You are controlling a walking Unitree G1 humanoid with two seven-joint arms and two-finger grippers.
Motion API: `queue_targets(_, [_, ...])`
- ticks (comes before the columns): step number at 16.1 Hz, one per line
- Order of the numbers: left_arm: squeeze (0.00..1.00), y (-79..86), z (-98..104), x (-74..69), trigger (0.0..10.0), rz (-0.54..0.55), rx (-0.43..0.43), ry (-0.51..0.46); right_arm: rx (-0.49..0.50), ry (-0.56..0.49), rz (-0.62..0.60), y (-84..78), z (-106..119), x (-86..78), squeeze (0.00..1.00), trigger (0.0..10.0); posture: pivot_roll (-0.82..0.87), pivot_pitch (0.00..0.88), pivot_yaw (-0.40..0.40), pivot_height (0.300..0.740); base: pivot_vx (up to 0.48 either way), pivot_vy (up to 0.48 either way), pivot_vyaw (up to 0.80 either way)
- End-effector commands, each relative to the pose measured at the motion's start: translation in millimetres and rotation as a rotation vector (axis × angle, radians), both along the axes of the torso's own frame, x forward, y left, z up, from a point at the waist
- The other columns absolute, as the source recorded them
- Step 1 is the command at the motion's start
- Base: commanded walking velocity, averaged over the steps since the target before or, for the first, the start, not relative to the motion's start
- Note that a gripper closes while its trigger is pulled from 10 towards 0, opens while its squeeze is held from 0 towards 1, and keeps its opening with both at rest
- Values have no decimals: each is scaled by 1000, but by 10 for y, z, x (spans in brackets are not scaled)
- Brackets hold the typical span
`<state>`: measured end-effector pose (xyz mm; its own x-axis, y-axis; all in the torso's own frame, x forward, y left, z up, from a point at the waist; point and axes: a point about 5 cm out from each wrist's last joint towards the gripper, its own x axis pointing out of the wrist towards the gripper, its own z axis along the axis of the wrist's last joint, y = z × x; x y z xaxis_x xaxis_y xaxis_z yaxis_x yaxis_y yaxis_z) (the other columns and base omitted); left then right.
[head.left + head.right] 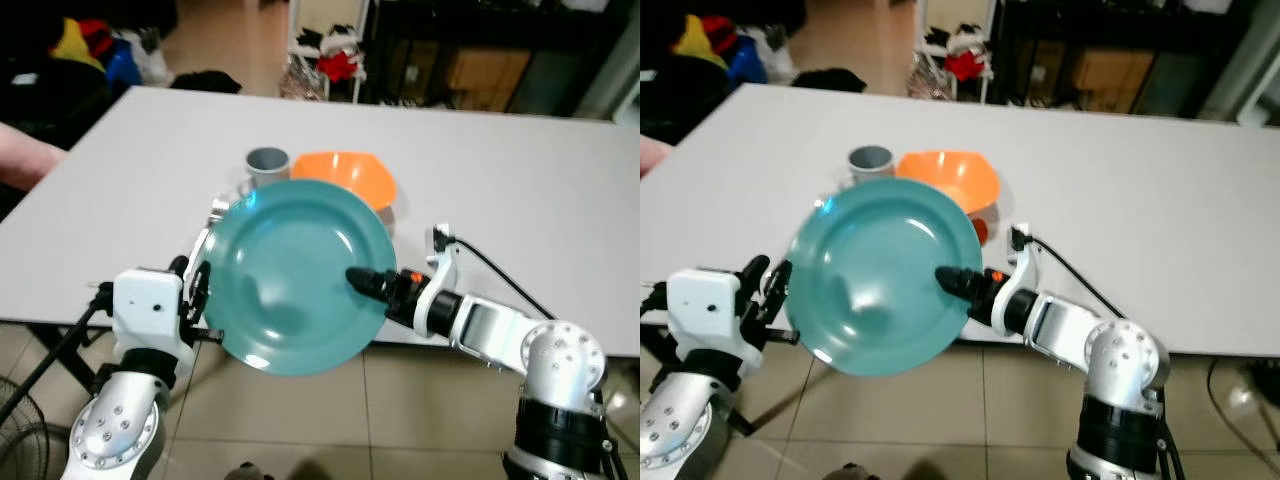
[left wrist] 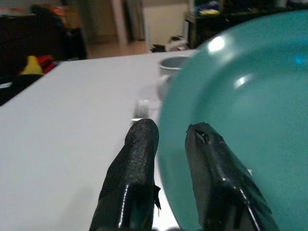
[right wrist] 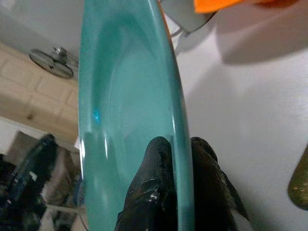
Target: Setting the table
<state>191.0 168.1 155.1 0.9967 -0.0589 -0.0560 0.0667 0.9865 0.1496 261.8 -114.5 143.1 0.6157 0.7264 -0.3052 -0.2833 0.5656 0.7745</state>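
A white table (image 1: 520, 190) stands in a cluttered room, with a grey cup (image 1: 267, 162) and an orange bowl (image 1: 345, 176) on it near its middle. The right gripper (image 1: 362, 281) pinches the rim of a teal plate (image 1: 295, 275), held in the air over the table's front edge. The left gripper (image 1: 197, 290) sits at the plate's other rim, fingers (image 2: 137, 159) slightly parted, one on each side of it. The plate is in transit, it seems; next it needs lowering flat onto bare table, clear of the bowl.

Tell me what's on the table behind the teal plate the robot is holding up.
Behind the plate stand a gray cup and an orange bowl on the white table. The plate covers their lower parts and whatever lies beneath it.
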Motion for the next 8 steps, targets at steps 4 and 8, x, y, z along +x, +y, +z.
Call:
queue_targets(4, [0,14,34,-7,10000,-46,9,7,75,117,-17,38,-70,74,0,10000,-20,27,-12,740,0,0,0])
queue_targets(8, [0,3,48,-15,10000,-81,11,14,119,220,33,180,-121,130,0,10000,-16,36,-16,740,0,0,0])
